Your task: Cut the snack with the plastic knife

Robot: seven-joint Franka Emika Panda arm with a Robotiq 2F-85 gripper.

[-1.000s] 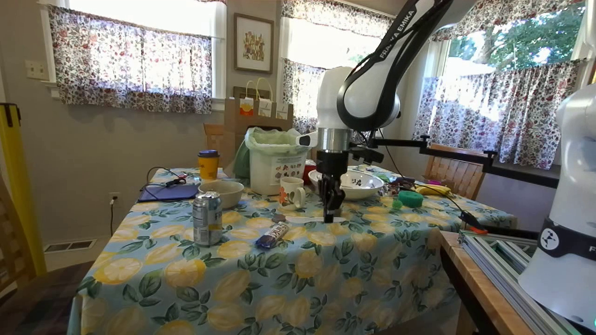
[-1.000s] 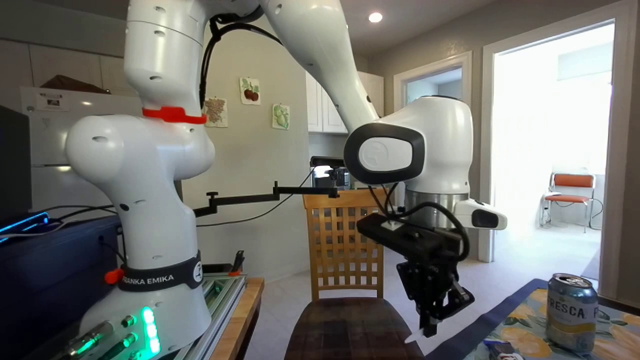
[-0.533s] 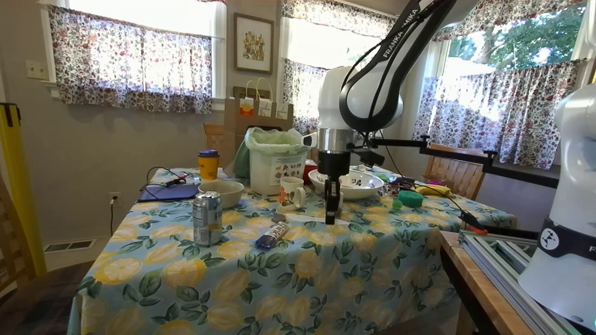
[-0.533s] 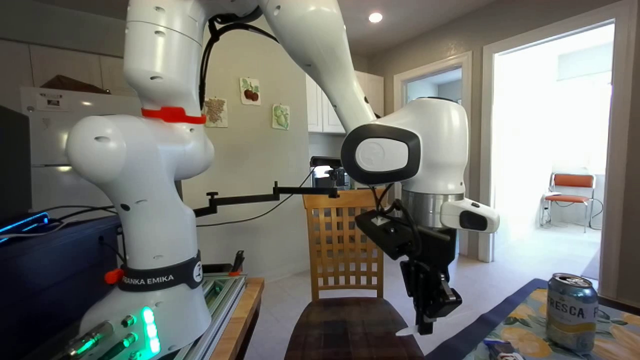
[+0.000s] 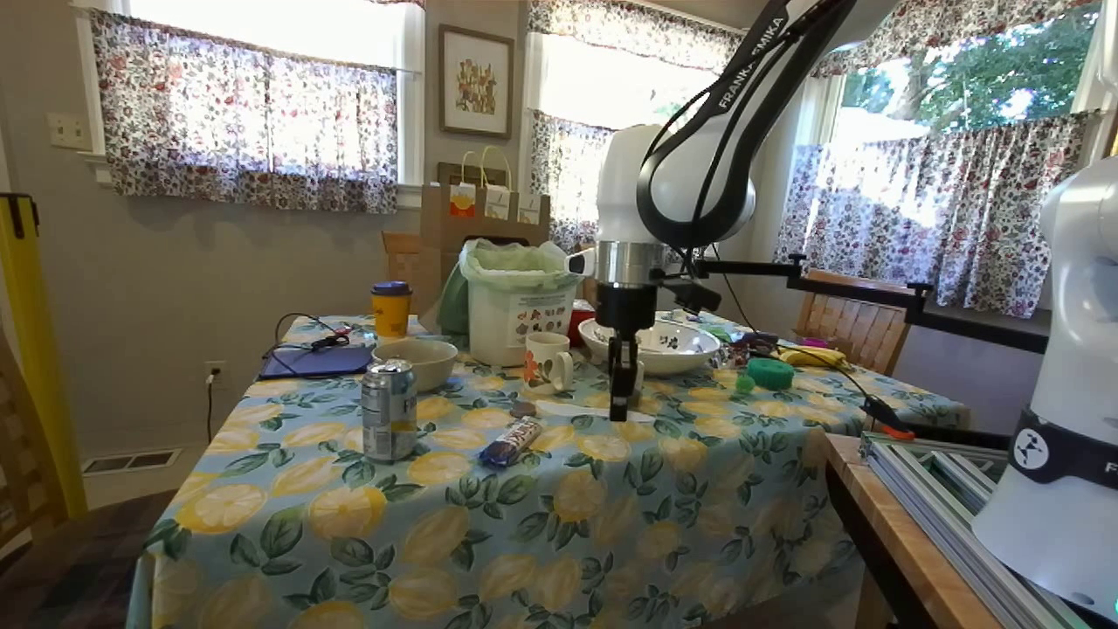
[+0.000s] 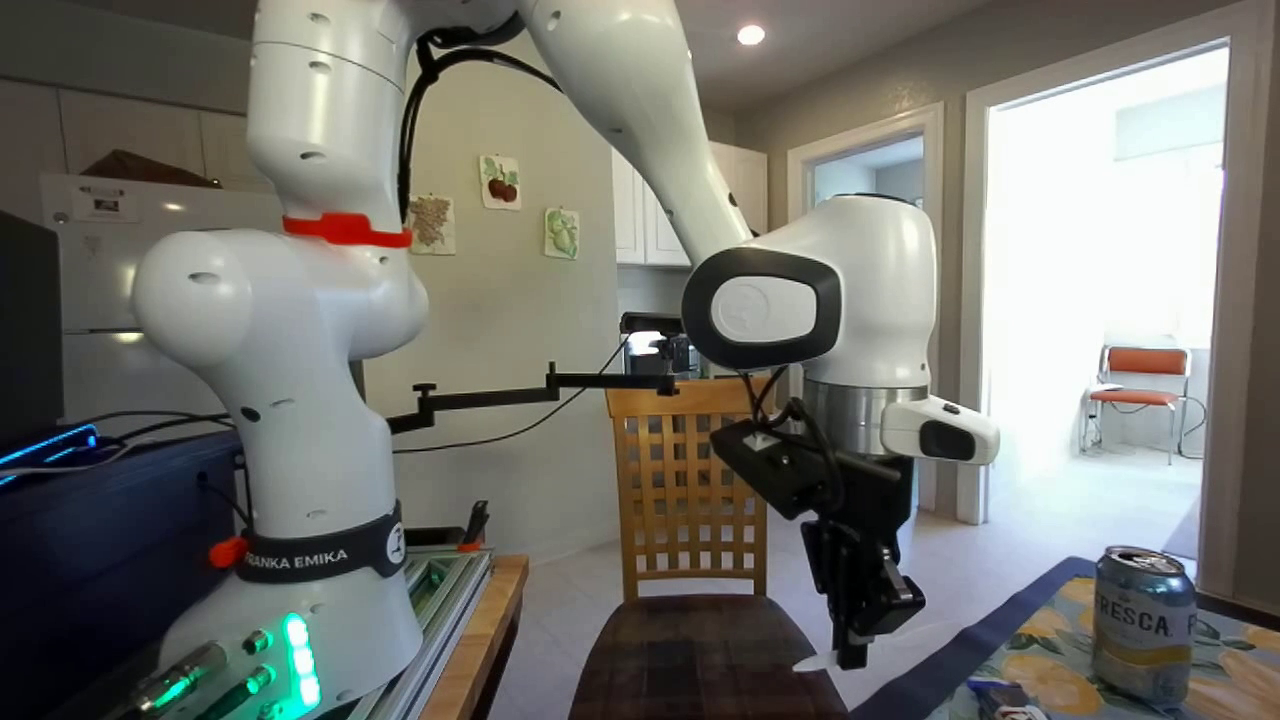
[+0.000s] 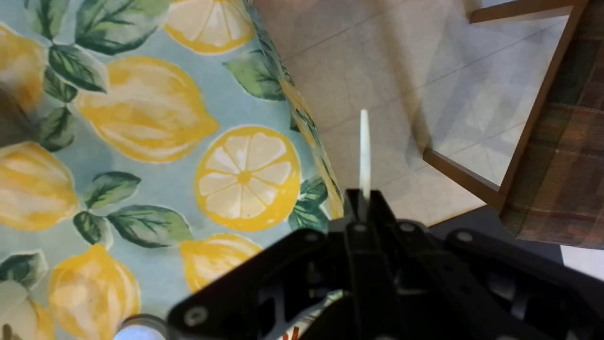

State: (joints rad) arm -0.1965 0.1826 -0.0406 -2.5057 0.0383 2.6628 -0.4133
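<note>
Silver can (image 5: 389, 415) near a pale bowl (image 5: 437, 370), floral mug (image 5: 543, 363) near a lined bin (image 5: 494, 316)

Your Panda arm (image 6: 640, 120): glossy white, smooth, rounded. Red strap (image 6: 347, 231), bright against white. Black base band (image 6: 300, 557), FRANKA EMIKA in white; same lettering on your black forearm strip (image 5: 748, 66). Green light strip (image 6: 301, 660), segmented. Black cables (image 6: 434, 70), exposed. White end cap (image 6: 768, 309), thickly rimmed in black. Silvery wrist ring (image 6: 863, 418). White stub (image 6: 908, 428) beside it, inset with black. Your Robotiq gripper (image 7: 363, 204): black, angular, round screw heads (image 7: 195, 316) showing.
</note>
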